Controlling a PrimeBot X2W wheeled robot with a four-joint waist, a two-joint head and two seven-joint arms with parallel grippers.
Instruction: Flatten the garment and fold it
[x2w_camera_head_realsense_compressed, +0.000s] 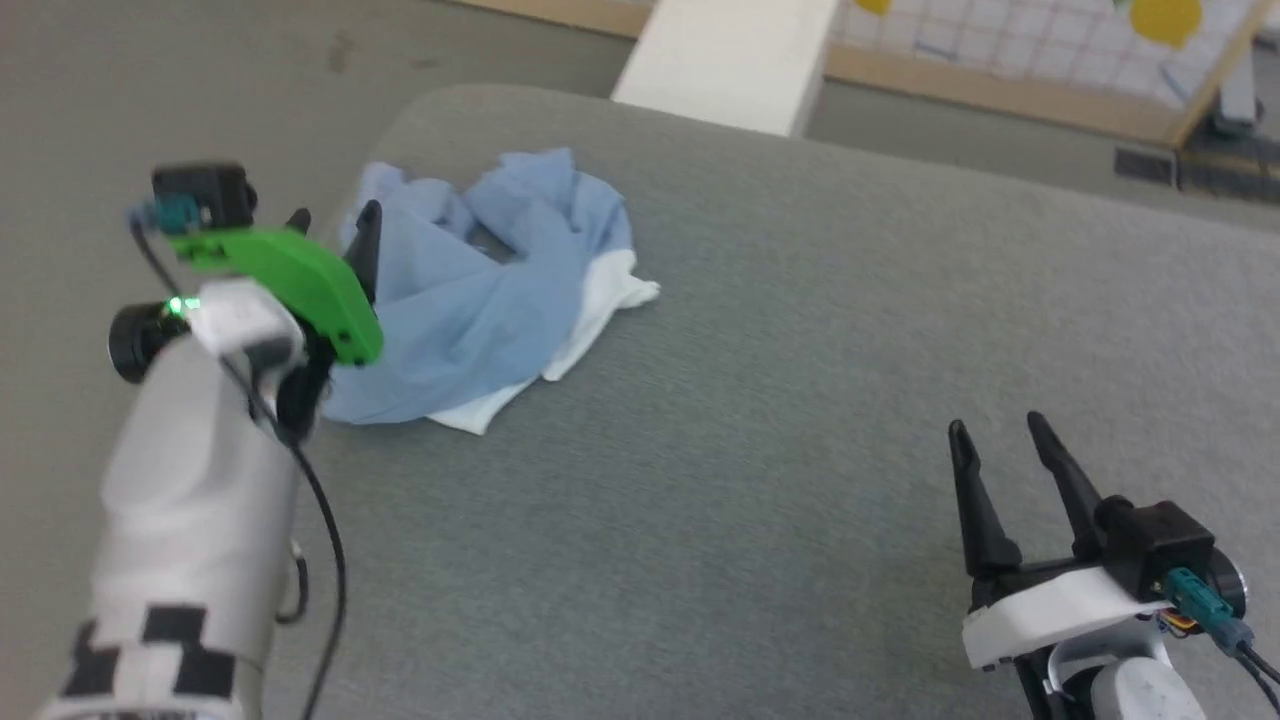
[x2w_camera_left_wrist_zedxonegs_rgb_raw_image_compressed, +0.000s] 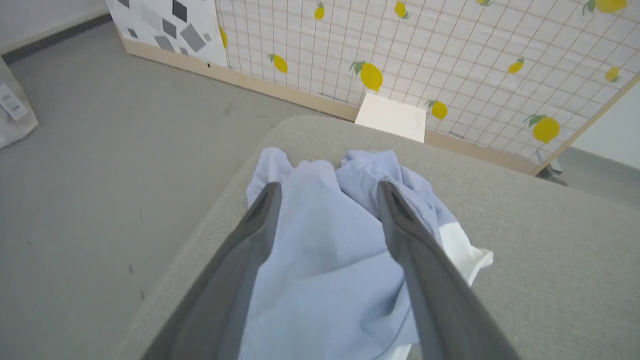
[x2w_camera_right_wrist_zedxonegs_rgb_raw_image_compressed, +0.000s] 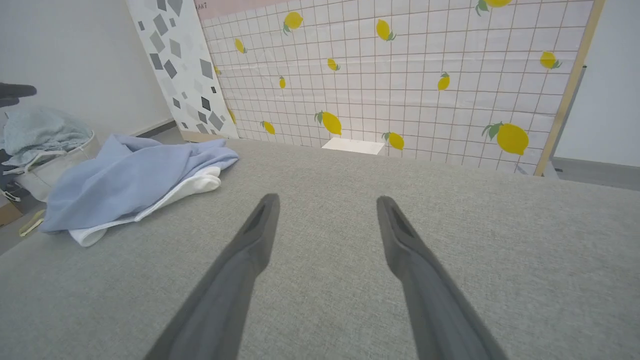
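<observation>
The garment (x2w_camera_head_realsense_compressed: 480, 300) is a light blue T-shirt with white fabric showing at its right and lower edges. It lies crumpled near the far left corner of the grey padded table (x2w_camera_head_realsense_compressed: 760, 400). My left gripper (x2w_camera_head_realsense_compressed: 333, 222) hovers over the garment's left side, open, with the cloth seen between its fingers in the left wrist view (x2w_camera_left_wrist_zedxonegs_rgb_raw_image_compressed: 327, 187). The garment (x2w_camera_left_wrist_zedxonegs_rgb_raw_image_compressed: 325, 260) spreads under those fingers there. My right gripper (x2w_camera_head_realsense_compressed: 995, 428) stands open over bare table at the lower right, far from the garment (x2w_camera_right_wrist_zedxonegs_rgb_raw_image_compressed: 135, 180), which shows at the left of the right wrist view behind that gripper (x2w_camera_right_wrist_zedxonegs_rgb_raw_image_compressed: 325, 200).
A white board (x2w_camera_head_realsense_compressed: 730, 60) leans behind the table's far edge. A lemon-print grid panel (x2w_camera_right_wrist_zedxonegs_rgb_raw_image_compressed: 400, 75) stands behind it. A basket of clothes (x2w_camera_right_wrist_zedxonegs_rgb_raw_image_compressed: 45, 145) sits on the floor to the left. Grey floor (x2w_camera_left_wrist_zedxonegs_rgb_raw_image_compressed: 100, 150) lies past the table's left edge.
</observation>
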